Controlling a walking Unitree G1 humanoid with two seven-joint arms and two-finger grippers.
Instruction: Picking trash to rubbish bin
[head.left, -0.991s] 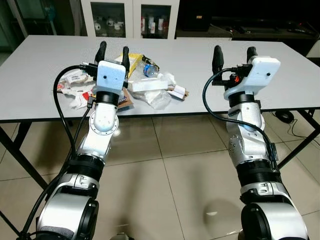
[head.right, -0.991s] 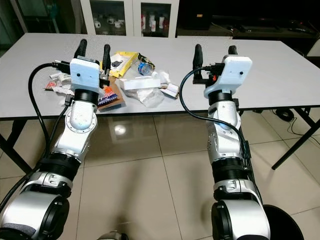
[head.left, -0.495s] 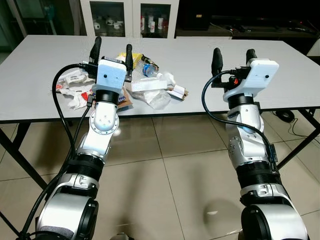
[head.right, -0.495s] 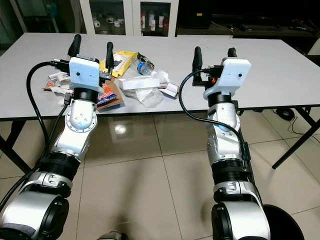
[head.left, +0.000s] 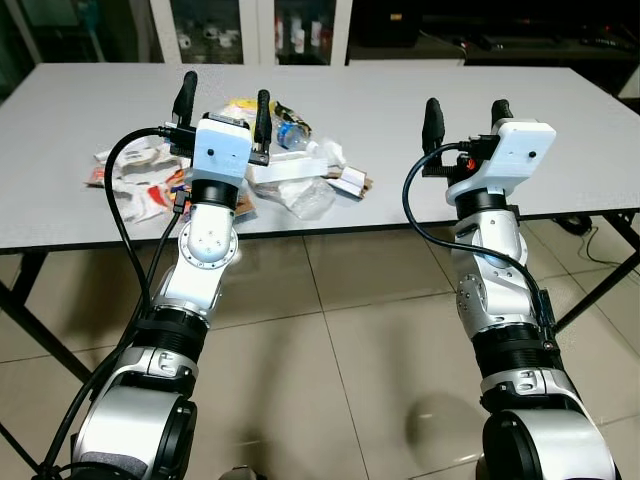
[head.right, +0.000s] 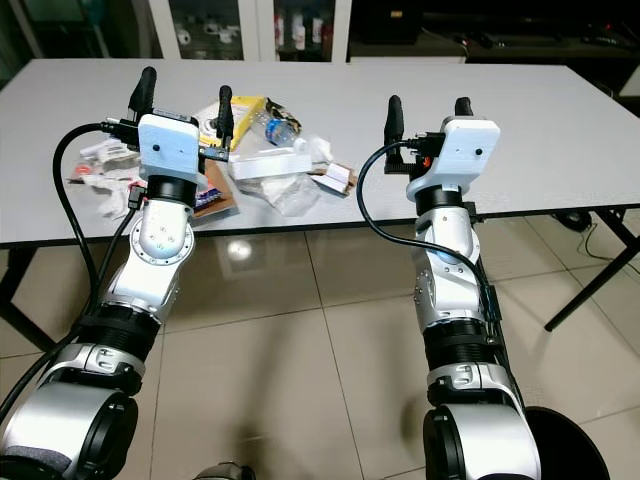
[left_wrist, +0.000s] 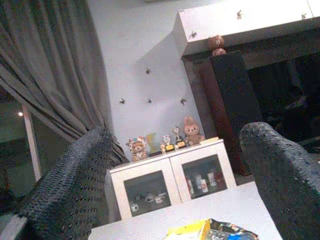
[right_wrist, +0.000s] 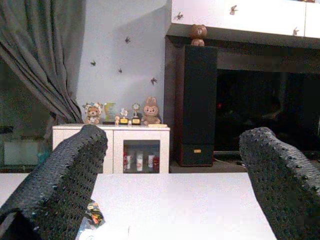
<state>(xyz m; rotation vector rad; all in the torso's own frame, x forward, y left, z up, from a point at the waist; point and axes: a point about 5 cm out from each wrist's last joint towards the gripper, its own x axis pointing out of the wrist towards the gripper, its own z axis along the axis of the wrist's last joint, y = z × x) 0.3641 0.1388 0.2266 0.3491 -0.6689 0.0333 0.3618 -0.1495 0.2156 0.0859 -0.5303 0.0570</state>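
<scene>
1 long grey worktop (head.left: 560, 130), spanning the room ahead of both arms and carrying everything, presumably so the rubbish sits within reach at gripper height. 2 silver arms raised side by side over its near edge, fingers pointing up and away, likely a ready pose before a pick.

1 heap of trash (head.left: 290, 175) on the worktop, just beyond and beside the left gripper (head.left: 222, 98), well off to the side of the right gripper (head.left: 466, 112). Within the heap, countable at this range: 1 flat white box (head.left: 285, 172) nearest the left gripper's inner finger, 1 crumpled clear plastic wrapper (head.left: 310, 197) in front of it, 1 yellow packet (head.right: 245, 106) beyond the fingertips, 1 plastic bottle (head.right: 272, 128) beside that, 1 small brown-edged carton (head.left: 352, 182) toward the right gripper's side, plus white and red scraps (head.left: 135, 175) on the left gripper's outer side, too jumbled to count.

Left gripper spread wide, grasping nothing, hovering above the heap's near edge. Right gripper likewise spread and unloaded, over bare worktop.

1 dark round rim (head.right: 565, 445) low beside the right arm, possibly the rubbish bin.
</scene>
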